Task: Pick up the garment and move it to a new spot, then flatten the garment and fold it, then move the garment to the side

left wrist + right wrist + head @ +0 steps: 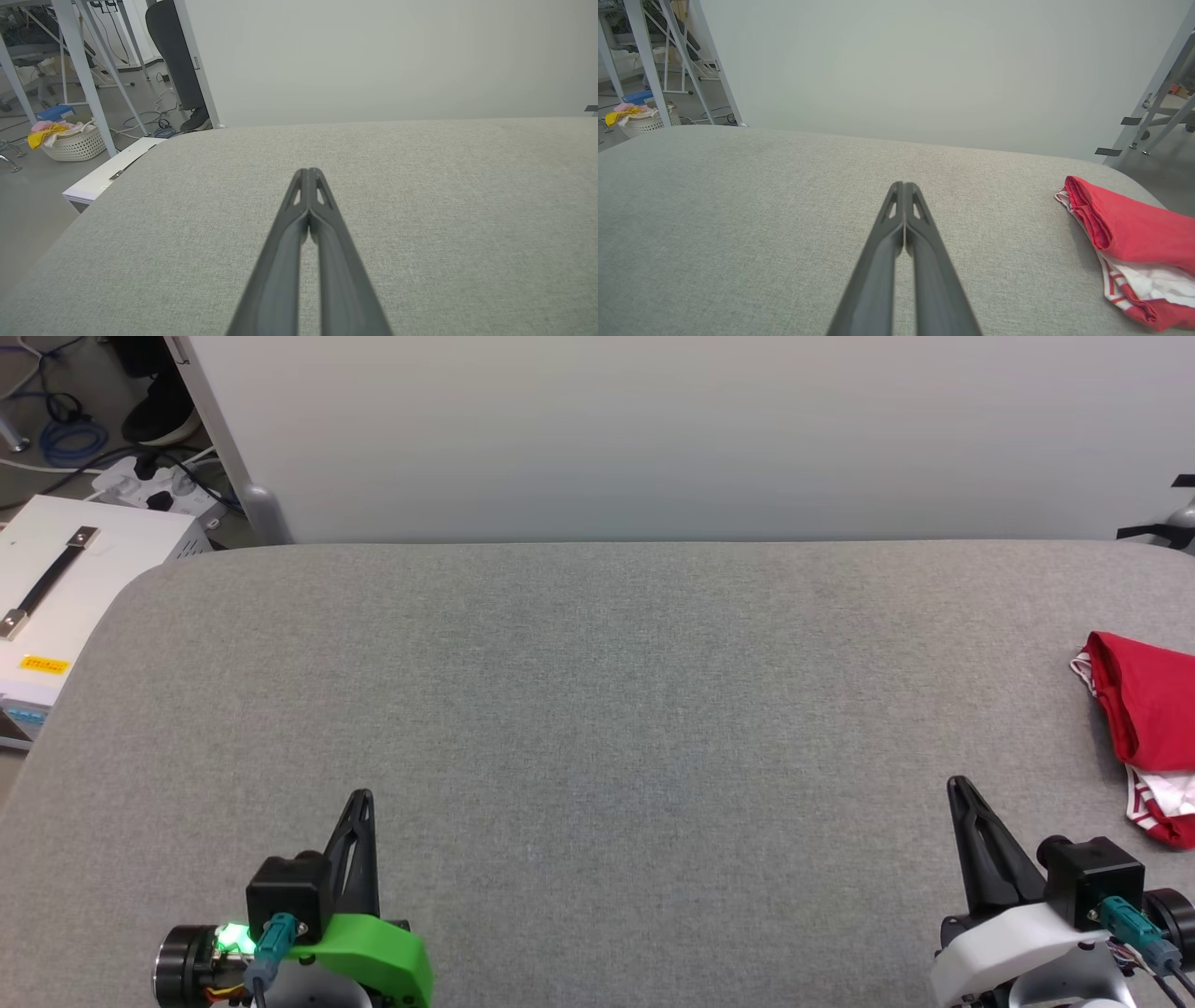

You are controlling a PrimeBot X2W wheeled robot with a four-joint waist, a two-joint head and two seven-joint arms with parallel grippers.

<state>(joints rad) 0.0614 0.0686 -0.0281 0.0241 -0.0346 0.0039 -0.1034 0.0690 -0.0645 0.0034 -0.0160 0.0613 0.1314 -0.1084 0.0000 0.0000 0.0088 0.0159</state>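
The garment (pixel 1146 719) lies folded into a red bundle with white, red-striped trim at the right edge of the grey table; the right wrist view has the garment (pixel 1134 233) at its right side. My right gripper (pixel 962 793) stands shut near the front right, apart from the garment and to its left, holding nothing. My left gripper (pixel 362 800) is shut at the front left, far from the garment. In the wrist views the left gripper (pixel 308 171) and the right gripper (pixel 903 185) have their tips pressed together over bare cloth.
The grey fabric table (pixel 597 709) spans the head view, with a pale wall behind. Off the left edge sits a white box (pixel 65 579), cables and a power strip (pixel 149 485) on the floor. A laundry basket (pixel 74 140) and metal frame legs (pixel 1153 93) stand beyond.
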